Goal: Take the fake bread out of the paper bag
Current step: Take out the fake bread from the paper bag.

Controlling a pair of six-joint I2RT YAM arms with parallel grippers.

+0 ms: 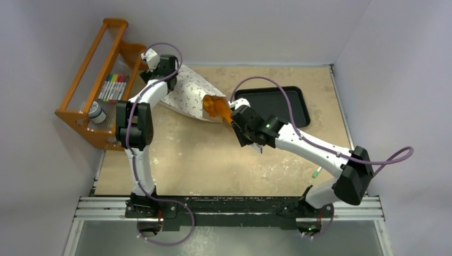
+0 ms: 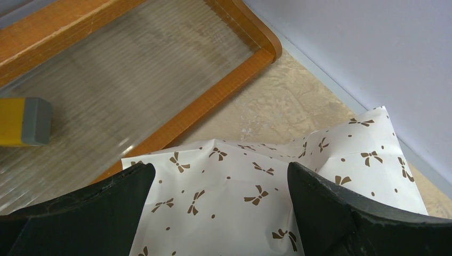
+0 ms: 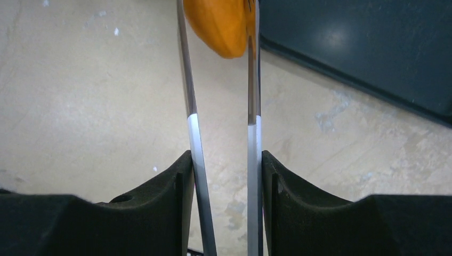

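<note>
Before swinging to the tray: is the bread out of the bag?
Partly: the bread sits at the paper bag mouth, its tip over the table, clamped in tongs.

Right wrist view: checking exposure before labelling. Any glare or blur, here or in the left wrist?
Right wrist: soft glare patch on the black tray; fake bread and tongs sharp. Left wrist: print on the paper bag crisp; near fingers dark, little detail.

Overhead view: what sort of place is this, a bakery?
Likely a robot test cell, not a bakery: left arm and right arm bolted to a rail, plain walls boxing in the table, toy bread as a prop.
</note>
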